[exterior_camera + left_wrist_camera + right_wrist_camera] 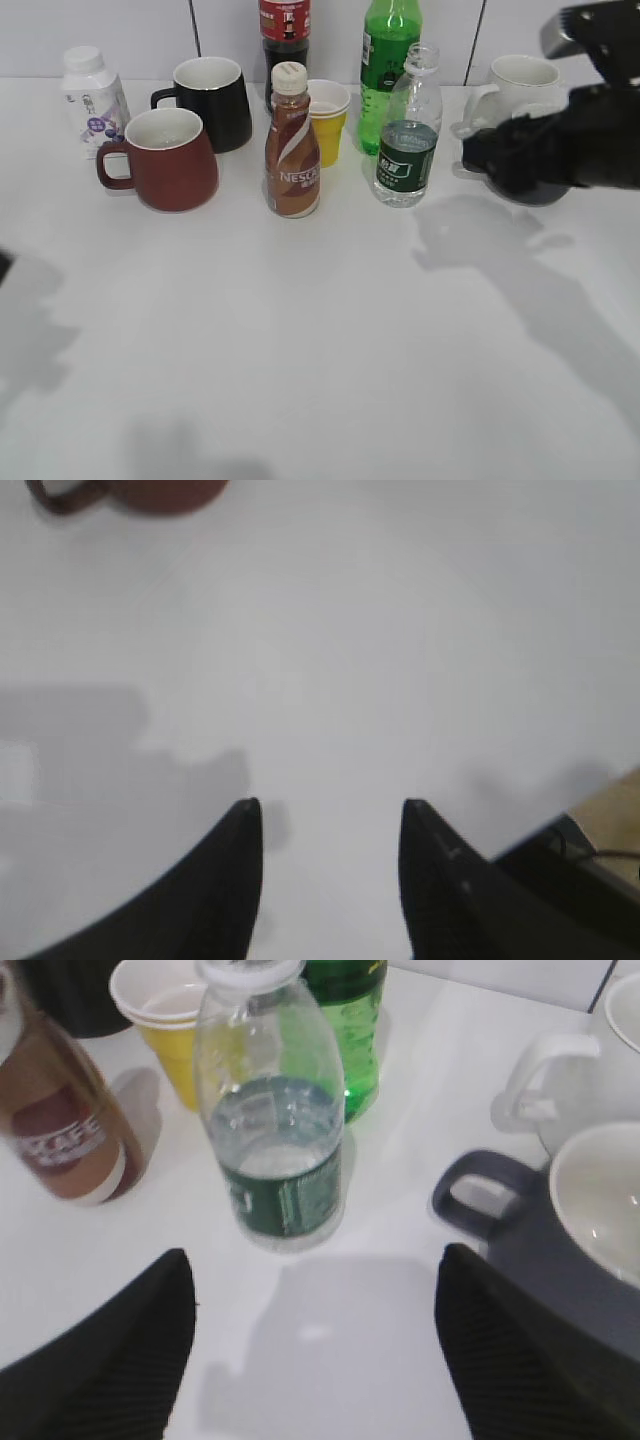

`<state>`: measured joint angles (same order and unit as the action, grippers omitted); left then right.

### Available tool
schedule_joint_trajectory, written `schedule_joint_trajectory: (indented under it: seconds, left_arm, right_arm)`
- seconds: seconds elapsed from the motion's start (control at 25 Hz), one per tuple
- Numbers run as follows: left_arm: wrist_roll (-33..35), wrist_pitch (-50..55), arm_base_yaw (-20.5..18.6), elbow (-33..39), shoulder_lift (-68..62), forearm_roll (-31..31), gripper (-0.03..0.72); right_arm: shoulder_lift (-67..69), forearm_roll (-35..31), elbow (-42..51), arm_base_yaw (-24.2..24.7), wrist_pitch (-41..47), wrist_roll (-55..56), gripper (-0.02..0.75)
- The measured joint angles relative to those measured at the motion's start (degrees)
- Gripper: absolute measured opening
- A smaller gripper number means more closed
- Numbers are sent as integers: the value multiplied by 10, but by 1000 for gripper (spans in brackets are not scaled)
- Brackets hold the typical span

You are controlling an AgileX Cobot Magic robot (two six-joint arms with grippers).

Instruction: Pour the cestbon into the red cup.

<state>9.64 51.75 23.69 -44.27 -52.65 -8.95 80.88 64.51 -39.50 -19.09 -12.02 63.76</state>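
Note:
The cestbon [407, 135] is a small clear uncapped bottle with a dark green label, upright right of centre; it also shows in the right wrist view [276, 1130]. The red cup [170, 160] stands at the left, handle to the left; its base shows at the top of the left wrist view [150, 492]. My right gripper [315, 1260] is open wide and empty, a short way right of the cestbon and apart from it; it shows at the right in the exterior view [480, 160]. My left gripper [330, 810] is open and empty over bare table, away from the red cup.
A brown Nescafe bottle [292, 145], yellow paper cups [328, 118], a green soda bottle [387, 60], a black mug [212, 100], a cola bottle [284, 35] and a small white bottle [92, 95] stand nearby. A dark grey mug [570, 1240] and a white mug [522, 85] sit beside the right gripper.

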Motion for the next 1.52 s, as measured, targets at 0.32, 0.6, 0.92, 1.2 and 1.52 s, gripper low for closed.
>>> schedule_joint_trajectory:
  seconds: [0.32, 0.6, 0.92, 1.2, 1.52]
  left_arm:
    - [-1, 125, 1, 0, 147, 23, 342]
    - [-53, 179, 1, 0, 226, 85, 342]
    - [-96, 181, 1, 23, 237, 90, 342]
    - [-99, 184, 1, 106, 247, 80, 342]
    - [-99, 129, 1, 122, 360, 76, 342]
  right_arm:
    - [-70, 11, 61, 0, 149, 12, 554]
    - [-139, -222, 61, 0, 290, -165, 554]
    - [-199, -744, 40, 0, 511, -685, 554]
    - [-370, -763, 41, 0, 641, -739, 554]
    - [-587, -757, 91, 0, 695, -739, 554]
